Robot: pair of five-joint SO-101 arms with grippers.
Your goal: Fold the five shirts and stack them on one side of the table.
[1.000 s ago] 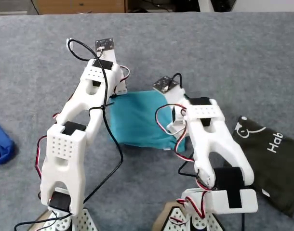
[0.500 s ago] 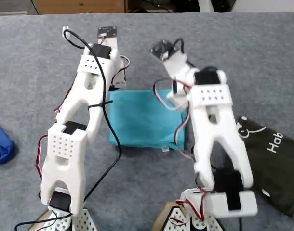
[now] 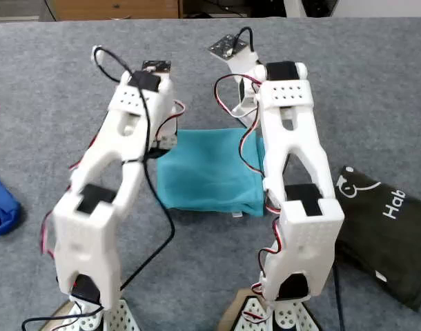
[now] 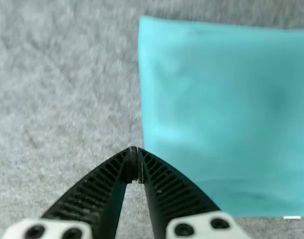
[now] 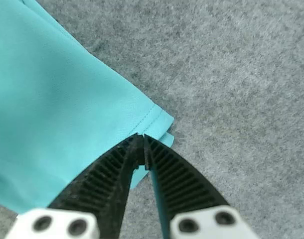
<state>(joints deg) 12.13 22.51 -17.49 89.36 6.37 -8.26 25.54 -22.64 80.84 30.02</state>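
**Teal shirt lies flat between two closed pincers**

At the far left edge of the grey surface (image 3: 348,83), a blue shirt (image 3: 0,207) sits in a crumpled heap, well apart from the work in the middle. Next along, the left arm (image 3: 107,200) stretches out over the surface. Its left pincer (image 4: 134,152) has its tips pressed together and holds nothing. It hangs over bare surface just beside the left edge of the teal shirt (image 3: 210,172).

That shirt is already a neat folded block, a little wider across than it is deep. It lies square to the two arms and directly between them. The right arm (image 3: 293,158) rises along its other side. The right pincer (image 5: 142,142) is likewise pressed together, and its tips stand over the shirt's far right corner, where the hem layers show. No cloth can be seen caught in it, and the shirt lies flat.

Further right, a dark shirt (image 3: 383,227) with white print rests near the edge, apart from the teal one.

By the look of it, the next move depends on this placing. The right pincer stands at one far corner, the left one beside the left edge, and the shirt's length runs from arm to arm. Both would need to open before gripping, whether to fold the block towards the arms' bases or to carry it aside.
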